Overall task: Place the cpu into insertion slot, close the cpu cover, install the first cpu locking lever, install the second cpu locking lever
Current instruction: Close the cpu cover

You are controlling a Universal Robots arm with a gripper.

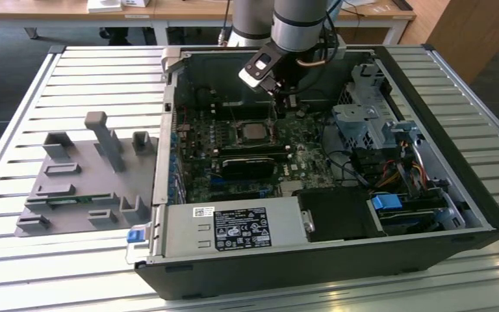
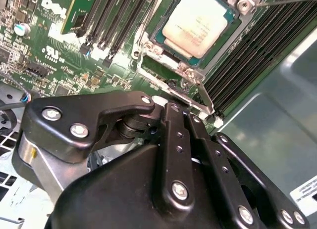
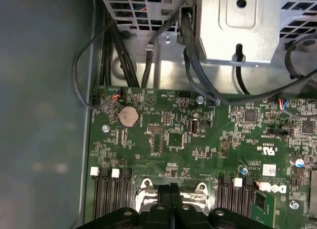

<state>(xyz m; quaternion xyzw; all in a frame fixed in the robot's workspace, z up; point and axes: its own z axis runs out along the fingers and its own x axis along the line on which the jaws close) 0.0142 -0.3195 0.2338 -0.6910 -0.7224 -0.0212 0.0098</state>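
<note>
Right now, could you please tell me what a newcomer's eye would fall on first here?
The open black computer case on the slatted table draws the eye first, with the gripper down inside it in the exterior view. Next comes the silver cpu, lying flat on the green motherboard just beyond the gripper in the second wrist view.

we see the silver-grey cylindrical robot arm with a black joint band coming down from the top of the exterior view, close to upright. at its wrist a white camera block juts toward the exterior view's left. the black metal two-finger end effector points downward. in both wrist views its bolted black linkage arms fold inward and the fingers lie pressed together, tips meeting.
</note>
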